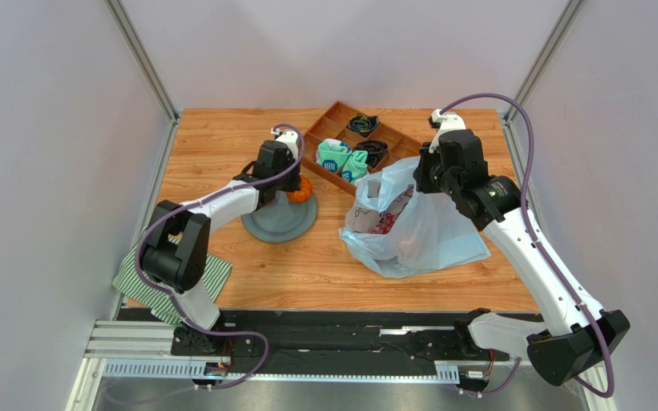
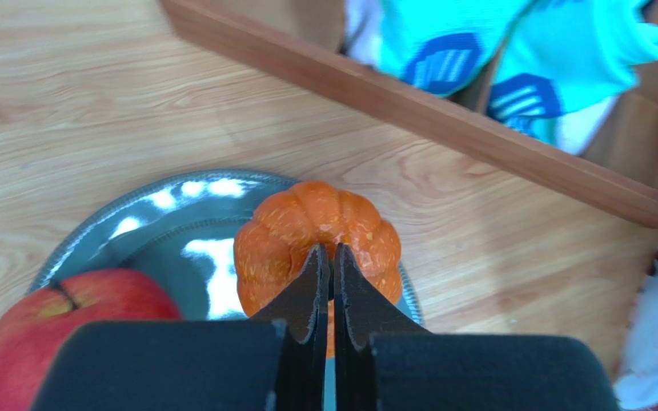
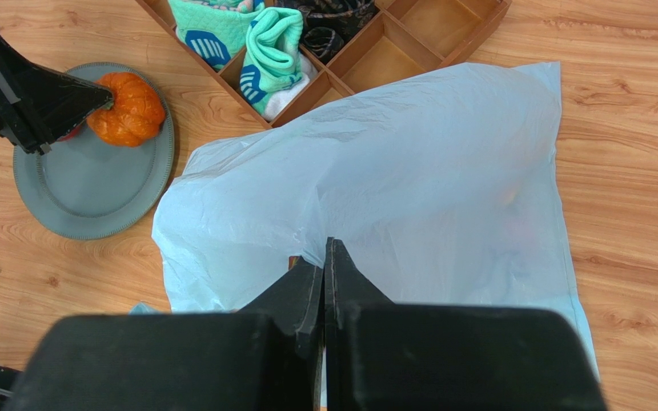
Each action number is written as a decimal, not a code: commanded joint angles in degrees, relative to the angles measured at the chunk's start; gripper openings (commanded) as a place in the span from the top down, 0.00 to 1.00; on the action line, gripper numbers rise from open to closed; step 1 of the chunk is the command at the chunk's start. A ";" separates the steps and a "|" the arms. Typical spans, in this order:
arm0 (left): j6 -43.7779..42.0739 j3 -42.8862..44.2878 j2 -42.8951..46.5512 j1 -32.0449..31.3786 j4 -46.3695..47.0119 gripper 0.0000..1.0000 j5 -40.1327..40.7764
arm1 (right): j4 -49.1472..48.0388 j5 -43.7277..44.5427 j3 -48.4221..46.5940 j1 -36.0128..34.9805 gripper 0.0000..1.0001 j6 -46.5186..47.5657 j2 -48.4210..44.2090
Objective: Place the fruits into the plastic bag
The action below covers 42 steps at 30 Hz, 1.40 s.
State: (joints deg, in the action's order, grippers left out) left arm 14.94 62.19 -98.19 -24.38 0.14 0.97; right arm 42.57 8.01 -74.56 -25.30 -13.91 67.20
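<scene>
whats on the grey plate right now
A ribbed orange fruit and a red apple sit on the grey plate. The left claw, shut on the orange fruit's stem, hides the patch of plate beneath it.

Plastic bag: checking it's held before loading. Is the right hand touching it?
Touching. Right wrist view: the right hand shut on the plastic bag, film creasing into its tips.

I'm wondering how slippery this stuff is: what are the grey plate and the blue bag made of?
The plate looks like glazed ceramic or hard plastic, I can't tell which: grey, with glossy white reflections. The plastic bag is thin film, pale blue, translucent and finely creased.
</scene>
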 commanded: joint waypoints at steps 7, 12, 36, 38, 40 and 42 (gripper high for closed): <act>4.21 -8.40 8.97 0.04 18.98 1.00 -20.63 | -1.43 0.96 -0.76 0.07 1.00 -0.15 -0.67; 7.82 -14.55 11.79 -3.02 31.05 1.00 -32.34 | -1.52 0.78 -0.76 0.16 1.00 -0.24 -0.58; 15.20 -11.83 1.60 -23.43 45.29 1.00 -32.44 | -2.05 -0.01 -0.05 0.08 1.00 -0.15 -1.19; 16.26 -10.96 0.20 -24.04 47.22 1.00 -30.26 | -2.22 -0.19 0.03 0.07 1.00 -0.24 -1.28; 17.22 -8.95 -1.29 -24.40 47.58 1.00 -28.67 | -2.22 -0.36 0.21 0.07 1.00 -0.33 -1.19; 17.93 -7.45 -4.01 -24.49 48.98 1.00 -27.70 | -2.40 -0.63 0.38 0.16 1.00 -0.41 -1.19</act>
State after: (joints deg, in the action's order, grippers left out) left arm 30.24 50.33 -98.83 -48.73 42.00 -29.98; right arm 42.52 7.88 -74.39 -25.30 -13.91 67.16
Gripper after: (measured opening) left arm 0.015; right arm 0.006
